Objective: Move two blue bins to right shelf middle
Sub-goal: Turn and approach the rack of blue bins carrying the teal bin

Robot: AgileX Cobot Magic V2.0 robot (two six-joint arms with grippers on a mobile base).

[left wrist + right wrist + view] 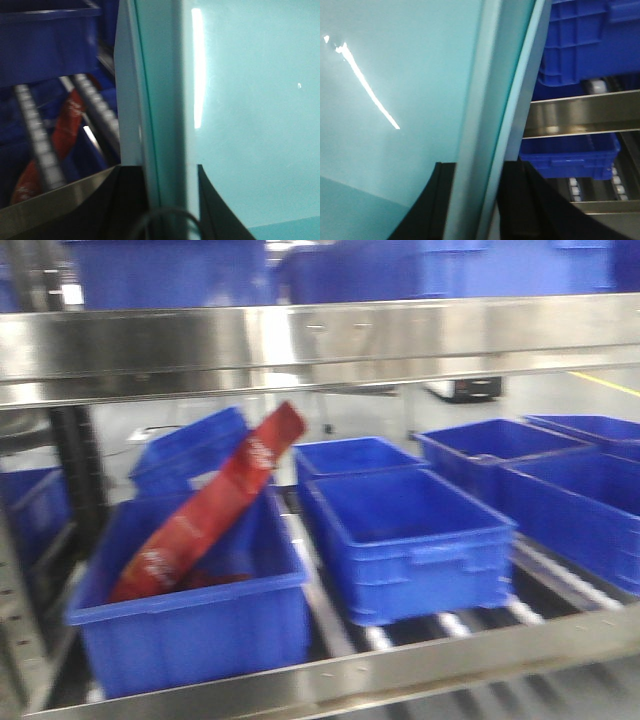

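A pale sky-blue bin fills both wrist views, and its smooth inner wall [250, 100] [395, 75] catches streaks of light. In the left wrist view my left gripper [172, 202] is shut on the bin's thick rim, with one black finger [127, 205] outside the wall and the other inside. My right gripper [477, 202] is likewise shut on the rim at its side, its black fingers [527, 210] either side of the wall. A thin dark seam runs along the rim; I cannot tell whether one bin or two nested bins are held. The front view shows neither bin nor grippers.
A steel roller shelf faces me, with an upper rail [320, 345] and a front rail [400, 670]. Dark royal-blue crates stand on it: one holding a red package [215, 510] at the left, an empty one [410, 540] in the middle and others [570, 500] at the right.
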